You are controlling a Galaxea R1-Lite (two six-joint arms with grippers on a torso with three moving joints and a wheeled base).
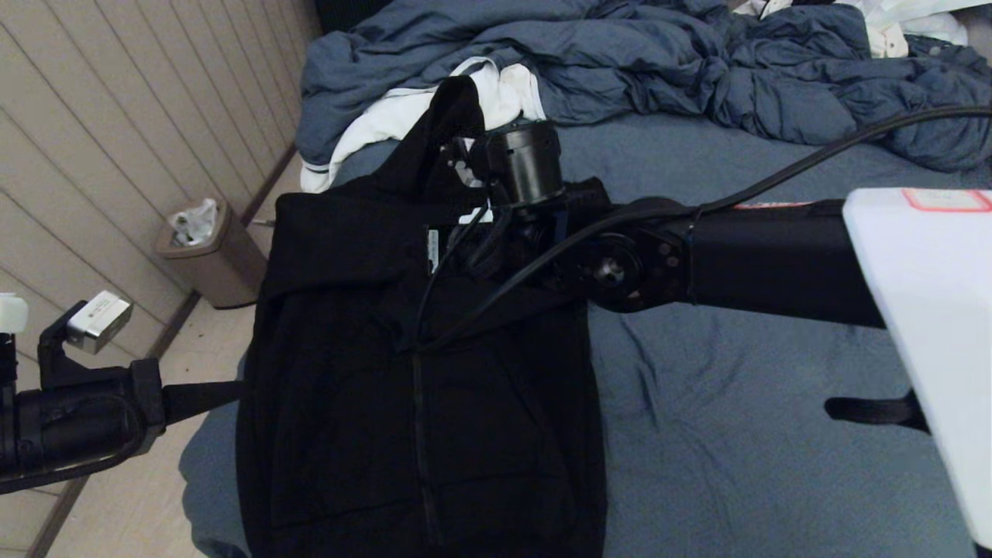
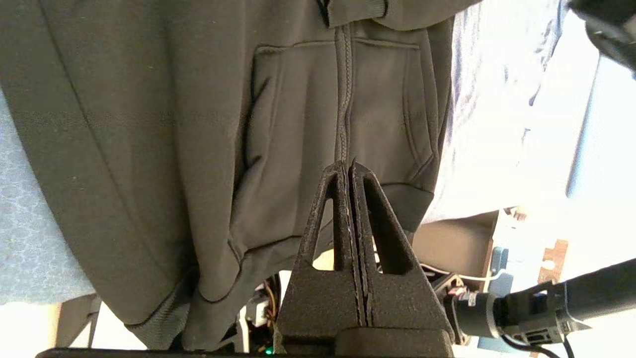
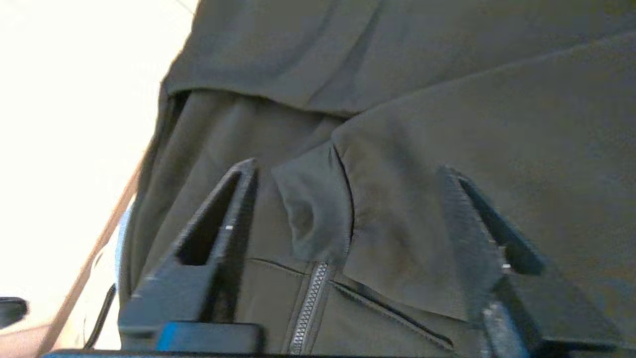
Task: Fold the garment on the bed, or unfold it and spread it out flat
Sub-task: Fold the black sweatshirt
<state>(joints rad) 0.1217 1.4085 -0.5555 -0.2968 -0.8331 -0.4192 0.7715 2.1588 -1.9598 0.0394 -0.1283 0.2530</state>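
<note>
The garment (image 1: 349, 403), a black zip hoodie, lies front up on the left part of the bed (image 1: 736, 372). Its zipper (image 1: 418, 434) runs toward me and its hood (image 1: 457, 116) reaches up over a white cloth. My right arm stretches across from the right to the collar. There my right gripper (image 3: 346, 168) hangs open just above the top of the zipper (image 3: 310, 293), a sleeve cuff between its fingers (image 3: 233, 199). My left gripper (image 1: 236, 390) is shut and empty beside the hoodie's left edge. In the left wrist view its tips (image 2: 348, 166) point at the pockets and hem (image 2: 298, 149).
A rumpled blue-grey duvet (image 1: 620, 62) fills the far end of the bed, with the white cloth (image 1: 504, 89) at its left. A trash bin (image 1: 213, 256) stands on the floor by the panelled wall (image 1: 116, 116). The slate-blue sheet lies bare to the hoodie's right.
</note>
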